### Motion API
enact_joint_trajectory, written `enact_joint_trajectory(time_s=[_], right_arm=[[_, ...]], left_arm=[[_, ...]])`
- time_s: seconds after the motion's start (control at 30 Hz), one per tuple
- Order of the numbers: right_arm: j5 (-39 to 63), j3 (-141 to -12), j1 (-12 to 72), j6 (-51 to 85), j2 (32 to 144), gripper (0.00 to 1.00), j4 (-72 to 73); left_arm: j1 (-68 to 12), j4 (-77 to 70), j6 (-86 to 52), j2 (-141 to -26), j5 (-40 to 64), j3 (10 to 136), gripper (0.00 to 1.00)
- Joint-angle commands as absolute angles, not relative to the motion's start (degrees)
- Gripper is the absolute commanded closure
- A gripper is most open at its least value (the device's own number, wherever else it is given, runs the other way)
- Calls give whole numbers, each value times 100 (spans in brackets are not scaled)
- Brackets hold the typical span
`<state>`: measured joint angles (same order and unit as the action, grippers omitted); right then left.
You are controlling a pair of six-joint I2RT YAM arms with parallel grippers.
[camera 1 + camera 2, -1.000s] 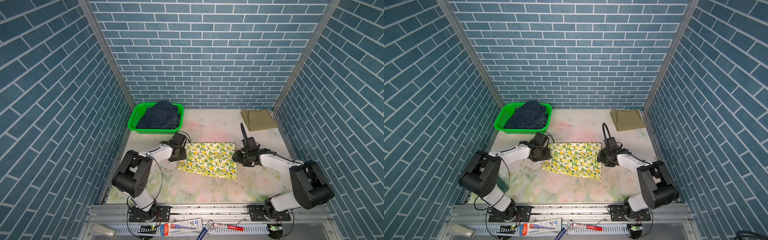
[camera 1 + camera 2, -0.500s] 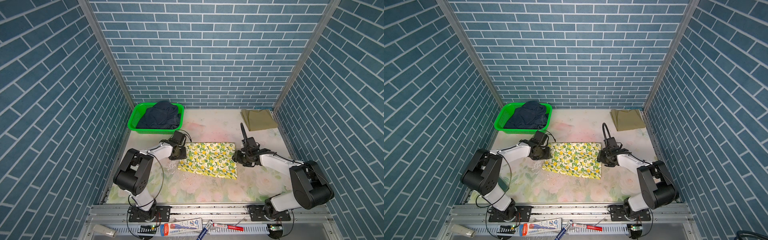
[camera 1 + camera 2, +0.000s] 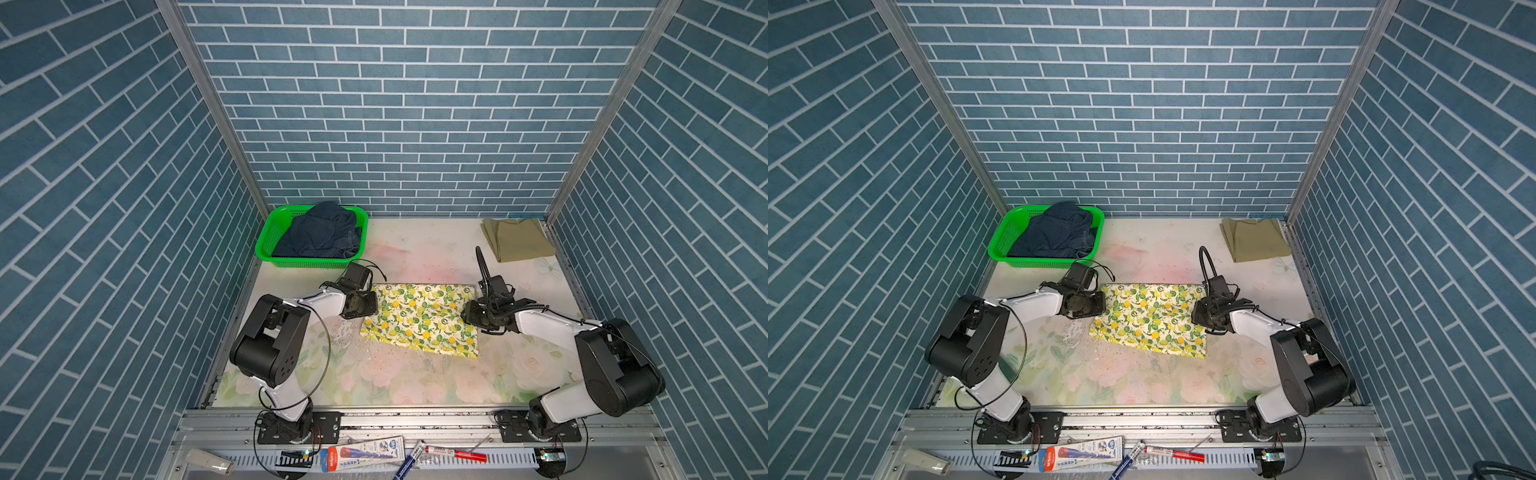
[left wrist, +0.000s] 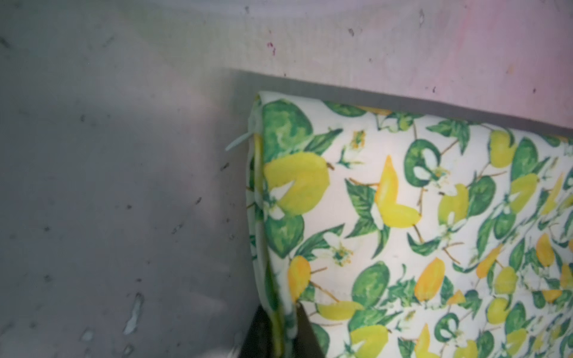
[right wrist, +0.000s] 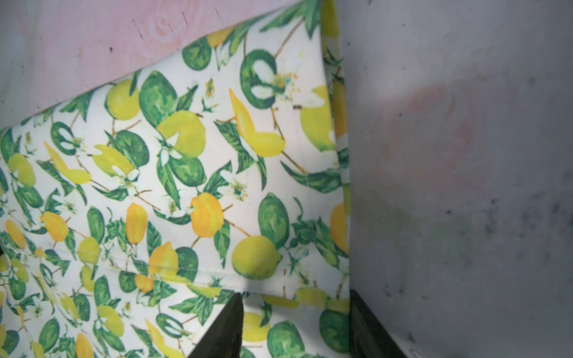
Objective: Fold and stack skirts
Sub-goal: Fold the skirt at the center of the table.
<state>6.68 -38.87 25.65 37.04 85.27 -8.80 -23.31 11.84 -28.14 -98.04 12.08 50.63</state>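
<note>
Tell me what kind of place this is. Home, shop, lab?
Most likely a lab robot cell, not a home. The brick walls look like printed panels on aluminium posts, the left arm and right arm are bolted to a metal rail, and markers lie loose in front.

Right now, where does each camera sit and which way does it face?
Both top views: high in front, looking down toward the back wall; left arm, right arm, lemon skirt.
Left wrist: on left arm, looking along left tool pinching the skirt's edge.
Right wrist: along open right tool astride the opposite edge.
Shared: lemon skirt.
</note>
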Motion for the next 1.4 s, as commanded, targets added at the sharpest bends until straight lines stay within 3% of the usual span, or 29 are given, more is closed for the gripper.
enact_joint_trajectory(time_s=[0.0, 0.4, 0.6, 1.1, 1.23, 1.37], right_arm=[[592, -3684, 2628, 3713, 8690, 48, -1290], [536, -3320, 2623, 4297, 8265, 48, -916], [586, -3121, 2628, 4715, 8163, 53, -377], [892, -3057, 3091, 5316, 8691, 67, 839], [883, -3024, 3111, 5326, 8783, 77, 942], [935, -2973, 3117, 5373, 8941, 80, 1163]], left_arm=[[-2374, 1878, -2839, -10315, 1141, 4714, 100], [-2384, 2902, -2725, -9449, 186, 5697, 100], [-2475, 3504, -2547, -9066, -266, 6182, 100], [-3846, 4505, -2529, -9507, -1648, 7624, 100], [-4220, 4597, -2613, -9756, -1761, 7899, 100], [-4634, 4642, -2726, -10024, -1762, 8208, 100]])
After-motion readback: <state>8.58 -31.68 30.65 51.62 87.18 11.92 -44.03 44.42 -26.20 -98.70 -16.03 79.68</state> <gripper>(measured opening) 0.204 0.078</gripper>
